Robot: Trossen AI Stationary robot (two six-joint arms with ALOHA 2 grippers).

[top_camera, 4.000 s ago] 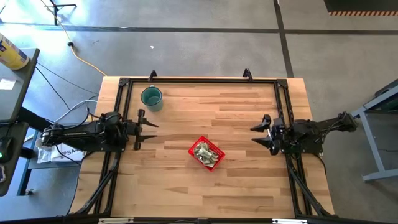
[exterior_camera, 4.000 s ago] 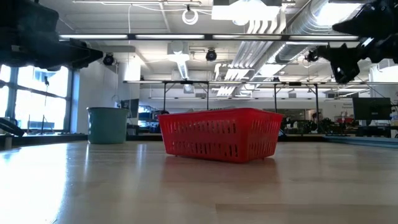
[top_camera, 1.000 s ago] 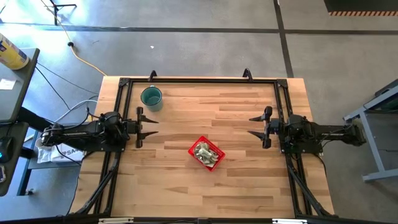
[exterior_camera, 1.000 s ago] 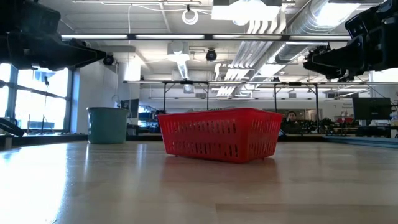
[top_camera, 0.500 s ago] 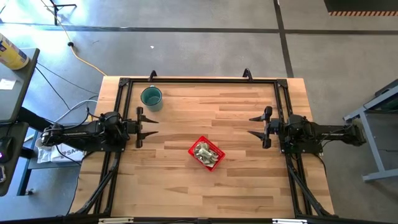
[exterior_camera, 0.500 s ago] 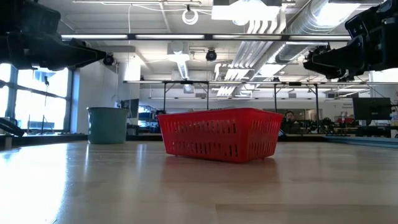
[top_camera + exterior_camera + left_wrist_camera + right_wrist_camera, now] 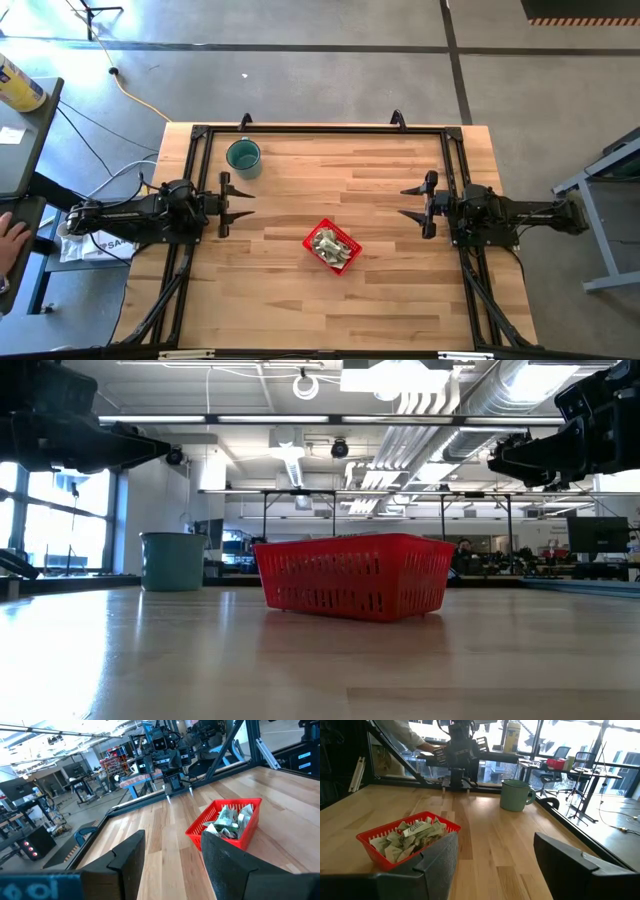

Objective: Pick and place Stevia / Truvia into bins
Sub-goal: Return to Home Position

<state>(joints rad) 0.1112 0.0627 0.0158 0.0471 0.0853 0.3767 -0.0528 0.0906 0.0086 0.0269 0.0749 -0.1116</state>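
Observation:
A small rectangular red basket (image 7: pixel 331 246) stands on the wooden table a little near of its middle, full of pale green and white sachets (image 7: pixel 327 243). It also shows in the low view (image 7: pixel 352 575), the left wrist view (image 7: pixel 225 822) and the right wrist view (image 7: pixel 405 842). No sachet shows on the table itself. My left gripper (image 7: pixel 243 203) is open and empty at the table's left side. My right gripper (image 7: pixel 407 204) is open and empty at the right side. Both hang level above the table, pointing at each other.
A round teal cup (image 7: pixel 243 156) stands at the far left of the table; it shows in the low view (image 7: pixel 172 561) and the right wrist view (image 7: pixel 516 794). A black frame (image 7: pixel 320 128) runs round the table's edges. A person's hand (image 7: pixel 10 235) shows off the table, left.

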